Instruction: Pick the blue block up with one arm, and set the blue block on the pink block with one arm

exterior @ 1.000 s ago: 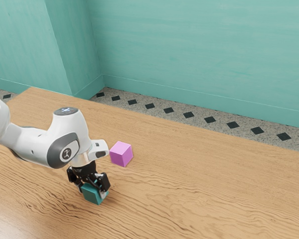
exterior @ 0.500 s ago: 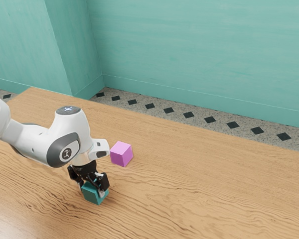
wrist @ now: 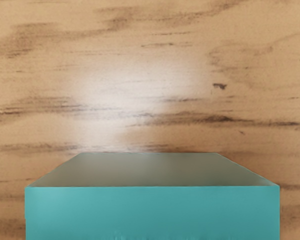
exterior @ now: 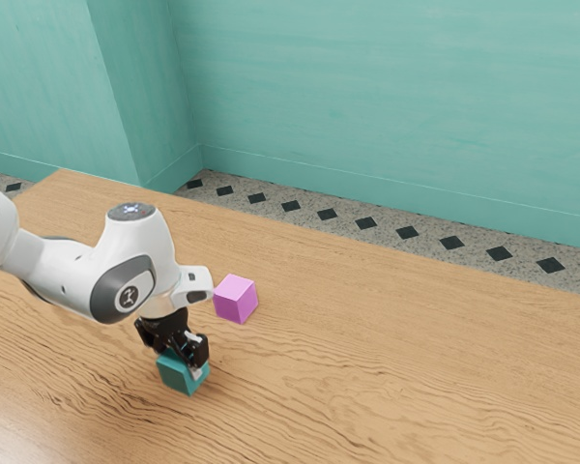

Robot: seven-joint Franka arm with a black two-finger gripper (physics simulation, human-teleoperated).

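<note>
The blue block (exterior: 179,378), teal in colour, sits low at the wooden table (exterior: 387,358) near its front, left of centre in the exterior view. My gripper (exterior: 182,362) comes down on it from above, with its black fingers pressed against two opposite sides, shut on the block. In the wrist view the blue block (wrist: 150,202) lies just under my hand, with bare wood grain beyond it. The pink block (exterior: 235,298) rests on the table a short way behind and to the exterior view's right of the gripper, apart from it.
The white arm (exterior: 87,275) reaches in from the exterior view's left. Open wooden tabletop stretches to the right of both blocks. Teal walls (exterior: 387,87) and a speckled floor strip (exterior: 396,232) lie behind the table's far edge.
The fingers have drawn closer together onto the blue block, and my hand has edged up slightly. The pink block has not moved.
</note>
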